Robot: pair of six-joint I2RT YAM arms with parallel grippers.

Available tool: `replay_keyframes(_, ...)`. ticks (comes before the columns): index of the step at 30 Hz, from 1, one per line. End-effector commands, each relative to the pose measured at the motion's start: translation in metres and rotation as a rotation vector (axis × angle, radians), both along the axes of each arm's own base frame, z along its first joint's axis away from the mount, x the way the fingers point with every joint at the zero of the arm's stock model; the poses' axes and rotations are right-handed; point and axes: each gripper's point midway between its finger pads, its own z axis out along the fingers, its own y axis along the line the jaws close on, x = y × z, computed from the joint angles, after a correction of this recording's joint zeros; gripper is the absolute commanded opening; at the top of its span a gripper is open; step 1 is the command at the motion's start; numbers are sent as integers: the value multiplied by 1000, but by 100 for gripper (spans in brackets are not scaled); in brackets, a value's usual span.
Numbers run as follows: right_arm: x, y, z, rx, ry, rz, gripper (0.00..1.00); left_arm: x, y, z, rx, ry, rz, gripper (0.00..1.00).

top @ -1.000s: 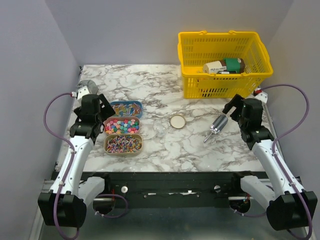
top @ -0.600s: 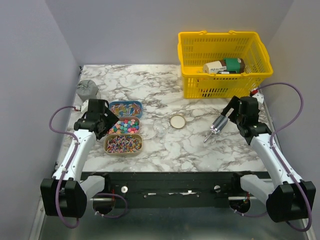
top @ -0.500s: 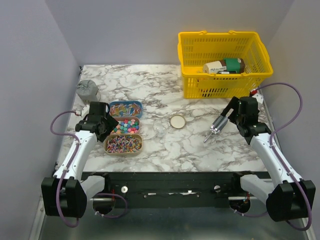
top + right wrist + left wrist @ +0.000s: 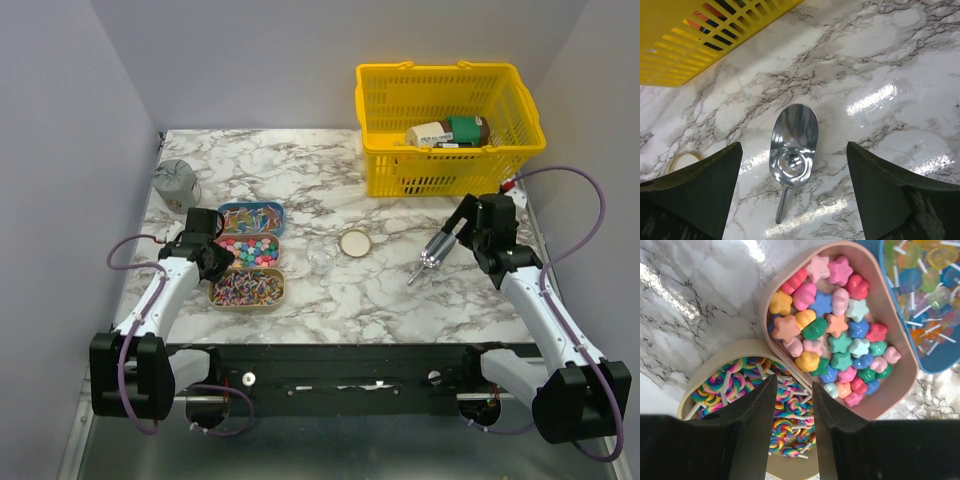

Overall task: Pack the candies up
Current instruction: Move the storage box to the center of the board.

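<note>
L gripper [image 4: 793, 382] pulled nearer since a sec ago, jaws narrowed to a slim gap over beige tray [image 4: 727, 346] at left; grip unclear. R gripper [image 4: 792, 146] wide open, empty, above scoop [image 4: 794, 146]. Candies [image 4: 837, 335] fill left-side trays.

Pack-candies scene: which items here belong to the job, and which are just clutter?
Job: candies in the pink tray, blue tray and beige tray; likely also the metal scoop and round gold lid.
Lying about: yellow basket with bottles inside; grey bundle near the far left corner.
</note>
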Motion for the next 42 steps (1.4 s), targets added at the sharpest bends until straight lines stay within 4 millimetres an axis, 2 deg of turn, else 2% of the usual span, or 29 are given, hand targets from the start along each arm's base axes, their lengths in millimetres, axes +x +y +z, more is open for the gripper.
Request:
replay_keyframes(1, -3, -4, 7, 0, -2, -24, 93, 3, 2, -13, 2, 7, 38, 44)
replay_keyframes(7, -5, -6, 8, -7, 0, -27, 92, 11, 5, -16, 20, 0, 43, 44)
replay_keyframes(14, -7, -8, 7, -21, 8, -31, 92, 16, 4, -29, 23, 36, 37, 43)
replay_keyframes(20, -8, -8, 7, -21, 11, -33, 92, 12, 1, -36, 0, 55, 54, 29)
replay_keyframes(27, -14, -7, 4, -11, 14, -27, 92, 13, -12, -38, -93, 63, 103, 3)
replay_keyframes(34, -19, -7, 2, -8, 9, -23, 91, 8, -26, -40, -156, 91, 181, 0)
replay_keyframes(42, -24, -1, 1, 13, 12, 5, 90, -3, -40, -40, -218, 107, 396, 0)
